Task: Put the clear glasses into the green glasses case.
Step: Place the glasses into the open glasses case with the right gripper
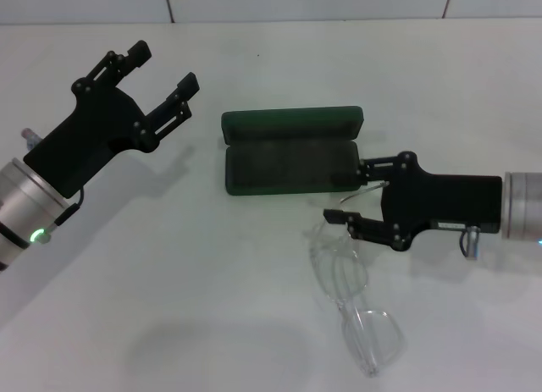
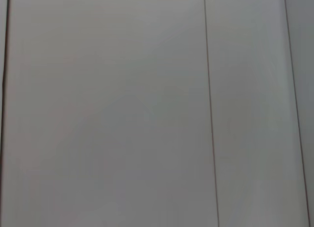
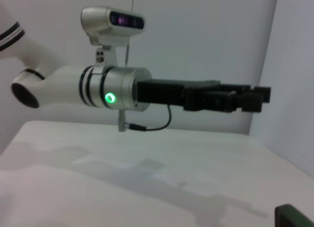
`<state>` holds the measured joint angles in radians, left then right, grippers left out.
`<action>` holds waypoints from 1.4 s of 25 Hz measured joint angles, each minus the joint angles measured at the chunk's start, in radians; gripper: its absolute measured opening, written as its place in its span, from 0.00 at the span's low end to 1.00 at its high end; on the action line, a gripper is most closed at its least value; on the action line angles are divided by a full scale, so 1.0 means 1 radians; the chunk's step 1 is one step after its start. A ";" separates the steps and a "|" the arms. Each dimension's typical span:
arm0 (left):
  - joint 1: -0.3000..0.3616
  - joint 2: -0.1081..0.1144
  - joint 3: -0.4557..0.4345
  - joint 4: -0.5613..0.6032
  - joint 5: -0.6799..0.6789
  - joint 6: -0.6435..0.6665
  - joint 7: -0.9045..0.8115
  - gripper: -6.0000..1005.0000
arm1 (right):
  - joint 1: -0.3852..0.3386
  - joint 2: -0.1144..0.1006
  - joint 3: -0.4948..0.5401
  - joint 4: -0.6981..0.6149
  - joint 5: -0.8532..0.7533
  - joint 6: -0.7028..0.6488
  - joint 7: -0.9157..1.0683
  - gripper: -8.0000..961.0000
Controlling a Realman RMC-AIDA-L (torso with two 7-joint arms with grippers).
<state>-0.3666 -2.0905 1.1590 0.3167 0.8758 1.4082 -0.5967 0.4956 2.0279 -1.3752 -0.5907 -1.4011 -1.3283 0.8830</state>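
The green glasses case (image 1: 288, 168) lies open in the middle of the table, its lid (image 1: 292, 123) standing up at the far side; one corner of the case (image 3: 293, 217) shows in the right wrist view. The clear glasses (image 1: 351, 299) lie on the table in front of the case's right end, running diagonally toward me. My right gripper (image 1: 349, 191) is open just right of the case, above the far end of the glasses, and a thin clear arm passes between its fingers. My left gripper (image 1: 165, 70) is open and raised left of the case, also seen as the left gripper (image 3: 250, 100).
The white table (image 1: 169, 307) spreads around the case. A pale wall (image 2: 147, 109) with vertical seams fills the left wrist view. The left arm's silver wrist (image 3: 115, 87) with a green light hangs above the table.
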 joint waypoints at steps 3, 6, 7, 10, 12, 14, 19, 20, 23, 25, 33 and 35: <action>-0.001 -0.001 0.001 0.000 0.000 0.000 0.000 0.77 | 0.011 0.000 -0.050 0.016 0.063 0.037 -0.033 0.35; -0.001 -0.002 0.002 -0.003 0.000 0.000 0.000 0.77 | 0.012 0.000 -0.074 0.021 0.082 0.067 -0.047 0.35; -0.001 -0.002 0.002 -0.005 0.000 0.000 0.000 0.77 | 0.007 0.000 -0.074 0.020 0.083 0.070 -0.063 0.35; -0.001 -0.002 0.002 -0.010 0.000 0.000 0.000 0.77 | -0.029 0.000 -0.072 0.016 0.093 0.070 -0.170 0.31; 0.000 -0.002 0.001 -0.012 0.000 0.000 0.000 0.77 | -0.060 0.000 -0.074 0.010 0.113 0.064 -0.263 0.24; 0.001 -0.002 0.001 -0.012 0.000 0.000 0.000 0.77 | -0.094 0.000 -0.081 0.009 0.162 0.059 -0.383 0.18; 0.000 -0.002 0.001 -0.013 0.000 0.000 0.000 0.77 | -0.154 0.000 -0.150 0.019 0.370 0.060 -0.651 0.07; 0.000 -0.002 0.001 -0.013 0.000 0.000 0.000 0.77 | -0.160 0.000 -0.173 0.019 0.395 0.066 -0.693 0.05; -0.002 -0.002 0.002 -0.013 0.001 0.000 0.000 0.77 | -0.165 0.000 -0.219 0.019 0.424 0.096 -0.755 0.03; -0.003 -0.002 0.002 -0.013 0.001 0.000 0.000 0.77 | -0.166 0.000 -0.251 0.017 0.424 0.130 -0.762 0.03; -0.009 -0.002 0.002 -0.013 0.002 0.000 0.000 0.77 | -0.157 0.000 -0.334 0.008 0.429 0.267 -0.766 0.03; -0.011 -0.002 0.002 -0.013 0.002 0.000 0.000 0.77 | -0.156 0.000 -0.345 0.005 0.432 0.279 -0.764 0.03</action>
<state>-0.3773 -2.0923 1.1612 0.3037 0.8775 1.4082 -0.5967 0.3395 2.0279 -1.7198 -0.5857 -0.9690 -1.0494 0.1186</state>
